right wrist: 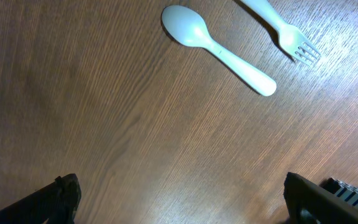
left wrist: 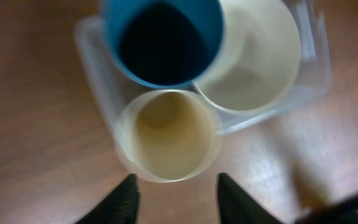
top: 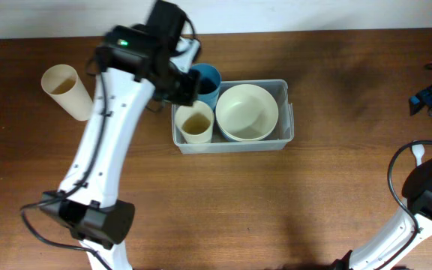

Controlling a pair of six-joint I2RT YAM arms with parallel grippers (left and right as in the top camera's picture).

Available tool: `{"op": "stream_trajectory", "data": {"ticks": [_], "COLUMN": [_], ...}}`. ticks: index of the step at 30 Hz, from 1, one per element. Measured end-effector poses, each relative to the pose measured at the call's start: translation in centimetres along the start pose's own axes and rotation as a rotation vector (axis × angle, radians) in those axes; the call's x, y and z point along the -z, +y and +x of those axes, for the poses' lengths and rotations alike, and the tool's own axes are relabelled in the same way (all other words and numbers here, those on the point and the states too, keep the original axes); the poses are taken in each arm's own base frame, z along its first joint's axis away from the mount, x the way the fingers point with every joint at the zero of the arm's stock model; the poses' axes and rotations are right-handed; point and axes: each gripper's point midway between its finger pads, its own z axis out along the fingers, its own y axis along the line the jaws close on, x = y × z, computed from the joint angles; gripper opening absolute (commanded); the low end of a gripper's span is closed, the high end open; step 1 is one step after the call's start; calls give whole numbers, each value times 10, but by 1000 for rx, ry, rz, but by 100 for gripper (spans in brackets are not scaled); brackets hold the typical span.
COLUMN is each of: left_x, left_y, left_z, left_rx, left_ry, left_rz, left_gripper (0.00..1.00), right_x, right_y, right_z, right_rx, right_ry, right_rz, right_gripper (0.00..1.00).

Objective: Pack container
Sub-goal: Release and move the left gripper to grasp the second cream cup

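Note:
The clear container [top: 285, 120] stands mid-table and holds a cream bowl [top: 246, 112], a cream cup [top: 196, 122] and a blue cup [top: 207, 77] at its back left corner. My left gripper [top: 184, 86] hovers over that left end. In the left wrist view the cream cup [left wrist: 166, 134] sits just ahead of the left gripper [left wrist: 176, 194], whose fingers stand apart with nothing between them. The blue cup [left wrist: 163, 40], the bowl [left wrist: 253, 59] and the container rim [left wrist: 92, 62] lie beyond. My right gripper [right wrist: 188, 199] is wide open above bare wood.
A second cream cup [top: 67, 91] stands upright at the far left of the table. A white spoon [right wrist: 219, 50] and a white fork [right wrist: 284, 28] lie on the wood ahead of the right gripper. The right arm [top: 430, 199] is at the right edge.

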Motion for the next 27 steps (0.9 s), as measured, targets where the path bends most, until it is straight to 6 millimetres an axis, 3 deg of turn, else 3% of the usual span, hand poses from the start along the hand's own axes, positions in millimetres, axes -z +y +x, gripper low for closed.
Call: {"op": "stream_trajectory", "data": {"ticks": [2, 6, 9, 12, 15, 20, 27], "left_x": [14, 46, 65, 76, 83, 60, -15], "left_y": [21, 85, 145, 186, 215, 243, 279], "left_z": [-11, -24, -16, -6, -1, -14, -23], "left_rx": [35, 139, 248, 325, 350, 320, 327], "left_ry": [-57, -150, -166, -165, -167, -154, -61], "left_rz": [-36, -180, -320, -399, -452, -482, -439], "left_gripper": [61, 61, 62, 61, 62, 61, 61], "right_x": [0, 0, 0, 0, 0, 0, 0], "right_y": [0, 0, 0, 0, 0, 0, 0], "right_z": [0, 0, 0, 0, 0, 0, 0], "right_rx": [0, 0, 0, 0, -1, 0, 0], "right_ry": [0, 0, 0, 0, 0, 0, 0], "right_rz": [0, 0, 0, 0, 0, 0, 0], "right_gripper": [99, 99, 99, 99, 99, 99, 99]}}
